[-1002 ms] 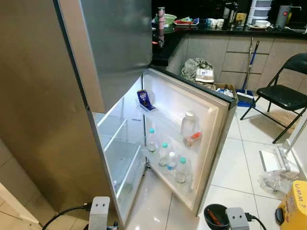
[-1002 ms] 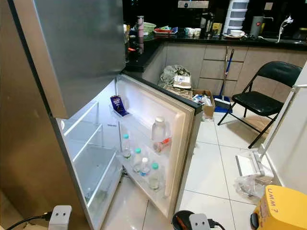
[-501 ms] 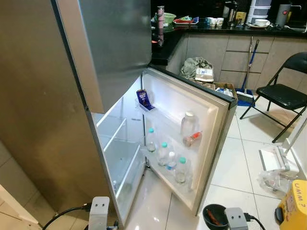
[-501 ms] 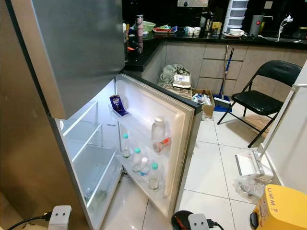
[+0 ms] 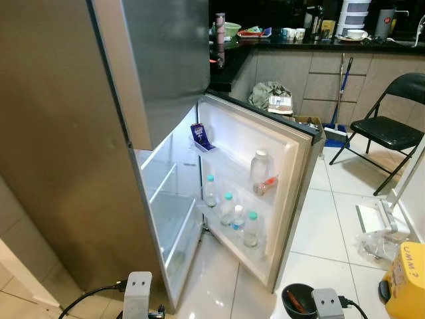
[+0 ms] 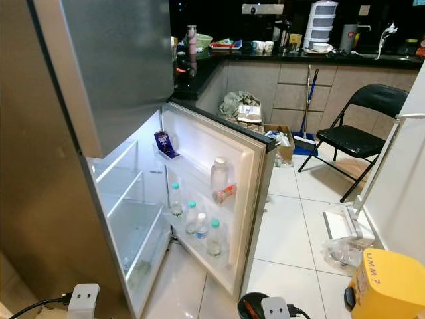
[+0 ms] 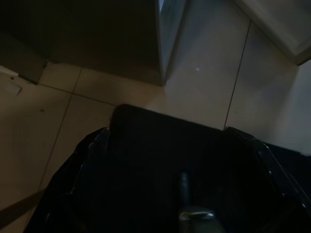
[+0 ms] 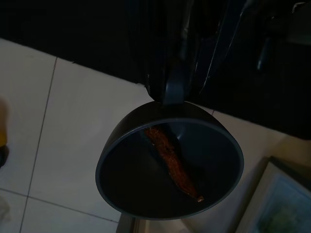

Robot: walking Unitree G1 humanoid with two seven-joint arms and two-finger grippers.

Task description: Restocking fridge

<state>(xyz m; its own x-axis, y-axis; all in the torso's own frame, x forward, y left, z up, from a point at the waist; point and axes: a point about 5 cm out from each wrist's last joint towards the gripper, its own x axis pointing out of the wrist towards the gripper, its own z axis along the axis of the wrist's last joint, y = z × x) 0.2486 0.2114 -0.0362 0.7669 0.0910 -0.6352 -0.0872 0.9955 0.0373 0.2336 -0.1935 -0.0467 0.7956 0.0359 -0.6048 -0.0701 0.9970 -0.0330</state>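
The fridge (image 5: 80,166) stands with its lower door (image 5: 295,179) swung wide and its lit glass shelves (image 5: 169,206) bare. Several small teal-capped water bottles (image 5: 229,212) stand in the door's lower rack. Above them are a bigger white-capped bottle (image 5: 259,166) and a small red-tipped bottle (image 5: 265,186) lying on its side. A blue packet (image 5: 199,137) leans in the top rack. My right gripper (image 8: 174,97) is shut on the handle of a black bowl (image 5: 297,300) holding a reddish strip (image 8: 171,162), low over the tiles right of the door. My left gripper (image 7: 189,194) hangs as a dark shape near the fridge's base.
A yellow box (image 5: 406,279) sits at the lower right, with a white floor stand (image 5: 380,216) and a plastic bag beyond it. A black folding chair (image 5: 388,129), a mop (image 5: 340,100), a cardboard box (image 5: 307,123) and a cluttered dark counter (image 5: 299,40) line the back.
The whole picture has shifted a little as the camera moved. The fridge contents have not moved, and the bowl stays in my right gripper.
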